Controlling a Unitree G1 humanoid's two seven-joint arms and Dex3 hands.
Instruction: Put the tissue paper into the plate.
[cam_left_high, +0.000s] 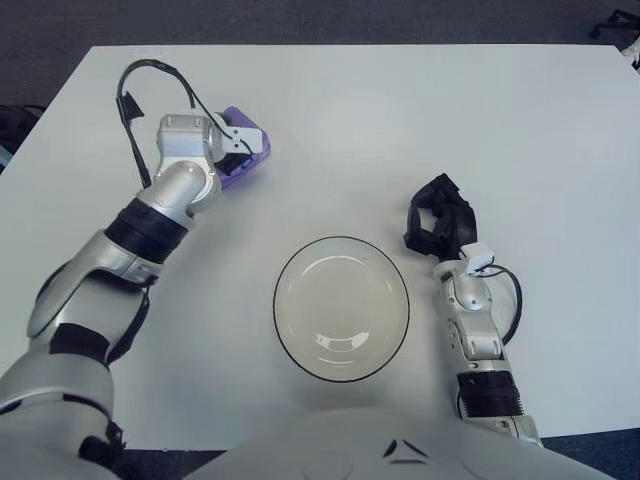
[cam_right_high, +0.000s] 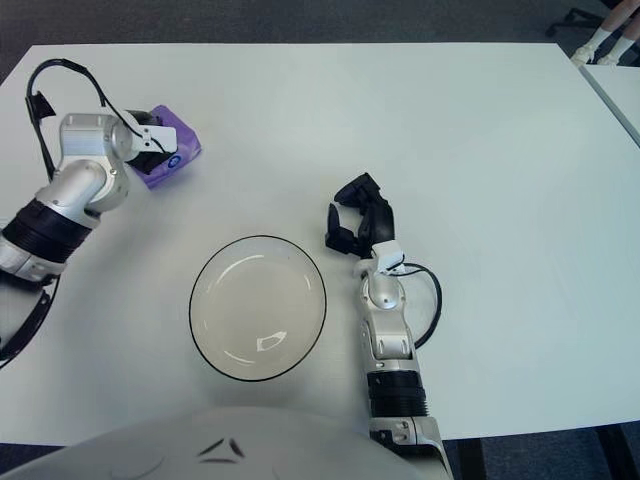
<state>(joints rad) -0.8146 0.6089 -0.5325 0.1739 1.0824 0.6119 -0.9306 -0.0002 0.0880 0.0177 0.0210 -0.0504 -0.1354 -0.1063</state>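
A purple tissue pack (cam_right_high: 178, 152) is at the table's back left, and the fingers of my left hand (cam_left_high: 238, 143) are closed around it. I cannot tell whether the pack touches the table. The round clear plate (cam_left_high: 340, 300) with a dark rim sits empty at the front centre, well to the right of and nearer than the pack. My right hand (cam_left_high: 437, 225) shows just right of the plate's far edge, its black fingers curled and holding nothing.
The white table (cam_left_high: 540, 130) stretches wide to the right and back. My left forearm (cam_left_high: 150, 225) lies diagonally across the left side, with a black cable looping above the wrist. Dark floor borders the table's far edge.
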